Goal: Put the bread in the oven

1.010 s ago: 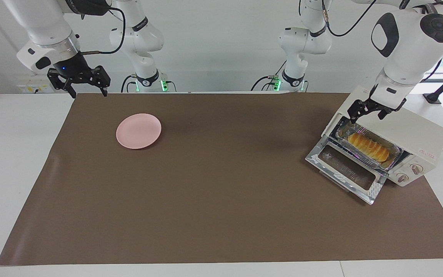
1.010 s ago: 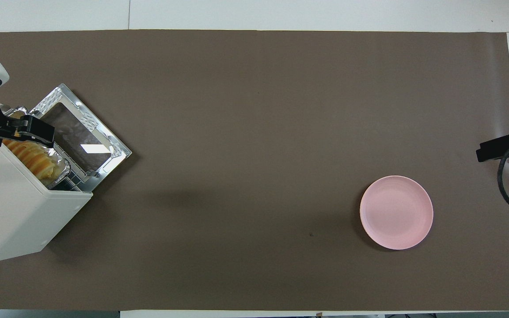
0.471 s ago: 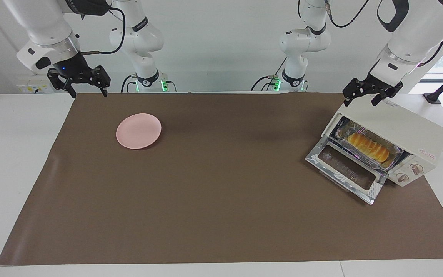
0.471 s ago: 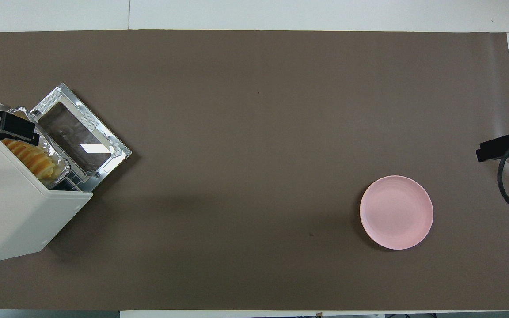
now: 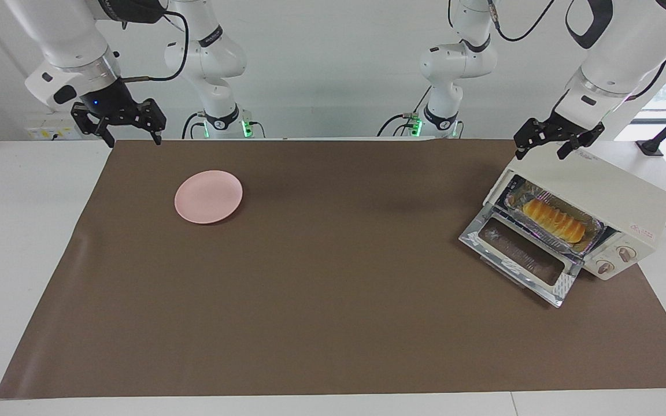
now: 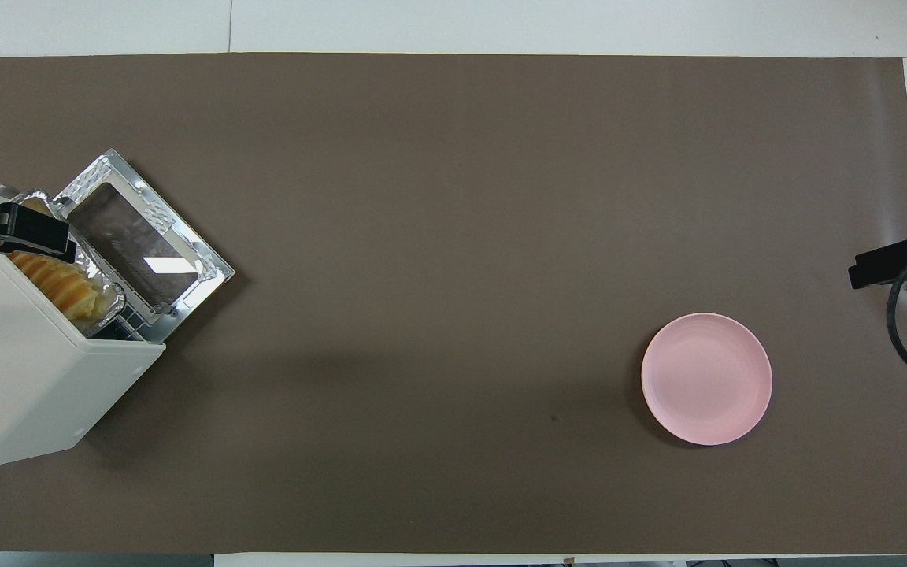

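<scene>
The bread [image 5: 554,220] [image 6: 56,279], a ridged golden loaf, lies in a crinkled foil tray [image 5: 516,196] on the rack inside the cream-white oven [image 5: 599,188] [image 6: 20,370]. The oven's glass door [image 5: 521,254] [image 6: 142,244] hangs dropped open. My left gripper [image 5: 541,153] hovers open and empty above the oven's top corner, clear of the tray. My right gripper [image 5: 134,141] waits open and empty in the air over the mat's edge at the right arm's end.
A round pink plate [image 5: 208,196] [image 6: 706,379] sits bare on the brown mat [image 5: 321,289] toward the right arm's end. The oven's two knobs [image 5: 616,260] face away from the robots. A cable runs from the oven off the table.
A second ago my left gripper was already above the oven's top; it has risen slightly. The bread, tray and right arm have not moved.
</scene>
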`<action>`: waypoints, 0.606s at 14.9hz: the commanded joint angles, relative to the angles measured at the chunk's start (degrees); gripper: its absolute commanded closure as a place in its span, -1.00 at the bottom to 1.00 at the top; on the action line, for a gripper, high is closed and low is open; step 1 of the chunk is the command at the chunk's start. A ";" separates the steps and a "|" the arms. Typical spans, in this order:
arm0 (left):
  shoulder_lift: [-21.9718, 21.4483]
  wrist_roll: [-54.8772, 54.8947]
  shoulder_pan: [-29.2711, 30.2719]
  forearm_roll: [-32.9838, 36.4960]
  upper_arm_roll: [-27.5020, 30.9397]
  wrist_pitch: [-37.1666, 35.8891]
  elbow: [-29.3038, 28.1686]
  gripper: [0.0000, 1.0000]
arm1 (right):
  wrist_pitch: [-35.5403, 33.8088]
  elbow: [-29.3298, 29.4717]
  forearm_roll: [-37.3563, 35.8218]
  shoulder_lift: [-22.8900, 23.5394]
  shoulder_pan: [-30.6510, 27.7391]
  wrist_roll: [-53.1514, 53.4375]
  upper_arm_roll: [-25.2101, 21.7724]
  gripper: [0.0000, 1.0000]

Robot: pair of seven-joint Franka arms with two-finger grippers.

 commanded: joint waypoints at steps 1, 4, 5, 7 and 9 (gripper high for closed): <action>-1.77 0.43 0.66 0.69 -0.24 0.79 -2.28 -1.00 | 0.00 -0.98 0.71 -1.09 -0.86 -1.03 0.35 -1.00; -2.30 0.96 0.83 1.14 -0.33 0.87 -3.51 -1.00 | 0.00 -0.98 0.71 -1.01 -0.95 -1.03 0.35 -1.00; -2.30 0.87 0.75 1.14 -0.33 1.14 -3.60 -1.00 | 0.00 -0.98 0.71 -1.09 -0.86 -1.03 0.35 -1.00; -2.13 0.95 0.92 1.14 -0.16 1.40 -2.99 -1.00 | 0.00 -0.98 0.71 -1.01 -0.86 -1.03 0.35 -1.00; -2.13 1.04 0.84 1.14 -0.15 2.10 -3.16 -1.00 | 0.00 -0.98 0.71 -1.09 -0.86 -1.03 0.44 -1.00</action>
